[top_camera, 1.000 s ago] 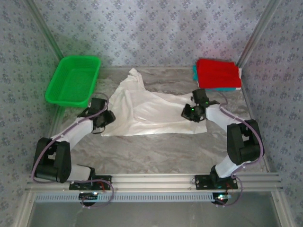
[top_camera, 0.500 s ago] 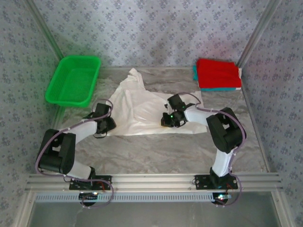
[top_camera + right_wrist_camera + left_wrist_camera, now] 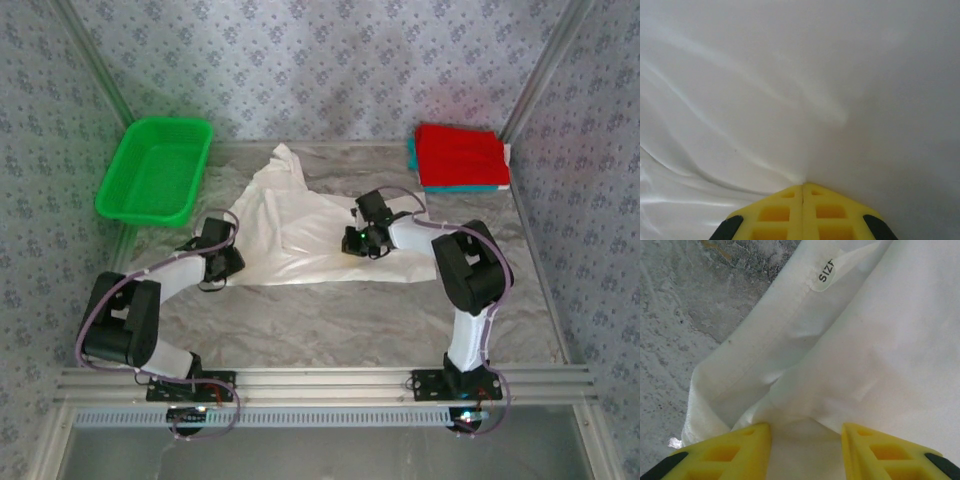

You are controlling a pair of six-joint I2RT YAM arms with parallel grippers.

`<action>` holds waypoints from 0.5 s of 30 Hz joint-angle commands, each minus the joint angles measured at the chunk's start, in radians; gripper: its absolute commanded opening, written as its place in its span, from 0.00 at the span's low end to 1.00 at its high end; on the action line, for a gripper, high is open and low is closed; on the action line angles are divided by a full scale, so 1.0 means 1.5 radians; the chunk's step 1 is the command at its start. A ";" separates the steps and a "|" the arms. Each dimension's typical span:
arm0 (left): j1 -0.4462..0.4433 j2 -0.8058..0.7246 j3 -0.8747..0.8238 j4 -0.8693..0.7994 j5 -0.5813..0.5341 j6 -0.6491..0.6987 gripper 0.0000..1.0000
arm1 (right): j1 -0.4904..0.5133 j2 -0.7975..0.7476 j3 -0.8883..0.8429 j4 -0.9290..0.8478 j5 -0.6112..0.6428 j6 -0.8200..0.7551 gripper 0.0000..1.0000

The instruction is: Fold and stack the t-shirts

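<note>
The white t-shirt (image 3: 290,225) lies spread and creased on the middle of the table; its red print is hidden. My left gripper (image 3: 225,262) is at the shirt's near left corner, open, with the cloth lying loose under its yellow fingers (image 3: 725,452). A size label (image 3: 826,271) shows on the white t-shirt (image 3: 865,340) near the hem. My right gripper (image 3: 352,243) is over the shirt's middle right, shut, and folds of the white cloth (image 3: 790,90) radiate from the tip of my right gripper (image 3: 803,186). A folded red shirt (image 3: 460,155) lies on a teal one (image 3: 412,157) at the back right.
A green plastic basket (image 3: 155,175) stands at the back left, beside the shirt's far sleeve. Bare marbled table (image 3: 330,320) runs between the shirt and the arm bases. Patterned walls with metal posts close in the sides and back.
My right gripper has moved left from the shirt's right edge to its middle, then slightly away from the bases. The left gripper shifted a little toward the shirt's corner.
</note>
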 commanded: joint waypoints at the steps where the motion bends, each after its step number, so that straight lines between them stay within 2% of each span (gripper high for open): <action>1: 0.001 -0.001 0.001 -0.018 -0.014 0.002 0.42 | 0.011 -0.064 0.008 0.000 -0.025 -0.044 0.00; 4: 0.001 0.000 0.001 -0.019 -0.013 0.005 0.42 | 0.036 -0.089 -0.021 0.012 -0.057 -0.068 0.00; 7: 0.001 0.000 0.001 -0.017 -0.014 0.007 0.42 | 0.050 -0.078 -0.038 0.016 -0.047 -0.074 0.00; 15: 0.002 0.004 0.002 -0.021 -0.015 0.008 0.42 | 0.021 -0.017 -0.001 0.043 -0.003 -0.025 0.00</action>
